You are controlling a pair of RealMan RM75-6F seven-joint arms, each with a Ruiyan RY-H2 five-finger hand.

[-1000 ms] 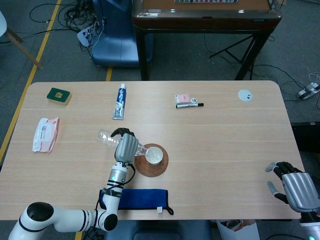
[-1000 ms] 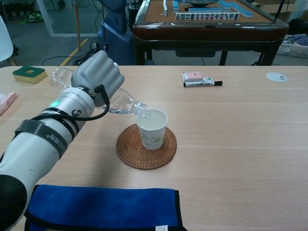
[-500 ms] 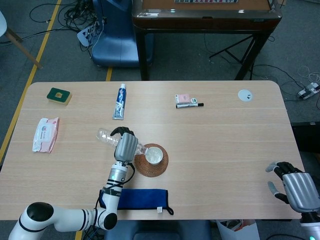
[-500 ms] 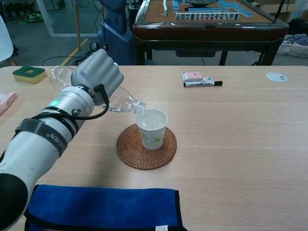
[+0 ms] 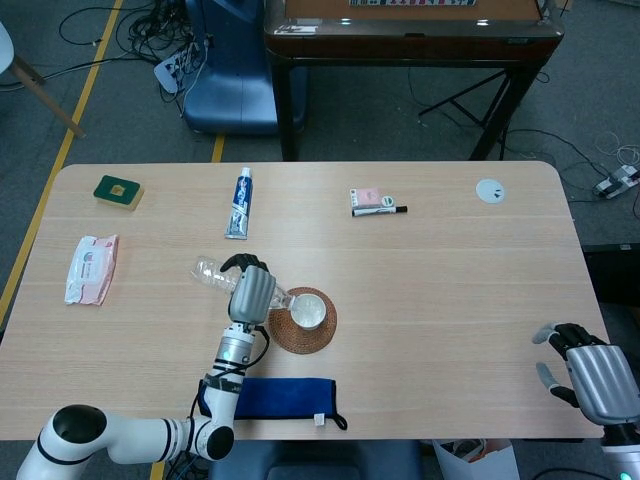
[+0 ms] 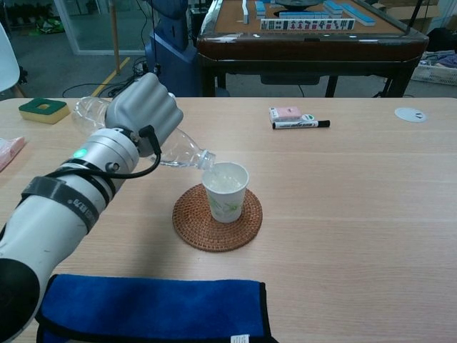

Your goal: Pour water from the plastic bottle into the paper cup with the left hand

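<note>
While the left hand (image 6: 146, 111) grips the plastic bottle (image 6: 182, 151) nearly on its side, the bottle's mouth sits right at the rim of the paper cup (image 6: 226, 191), which stands upright on a woven coaster (image 6: 196, 227) (looks like there's water in it). Right hand (image 5: 590, 375) hangs off the table's (image 5: 450, 290) near right corner, fingers loosely apart, holding nothing. Blue cloth (image 6: 143, 307) lies by the front edge.
</note>
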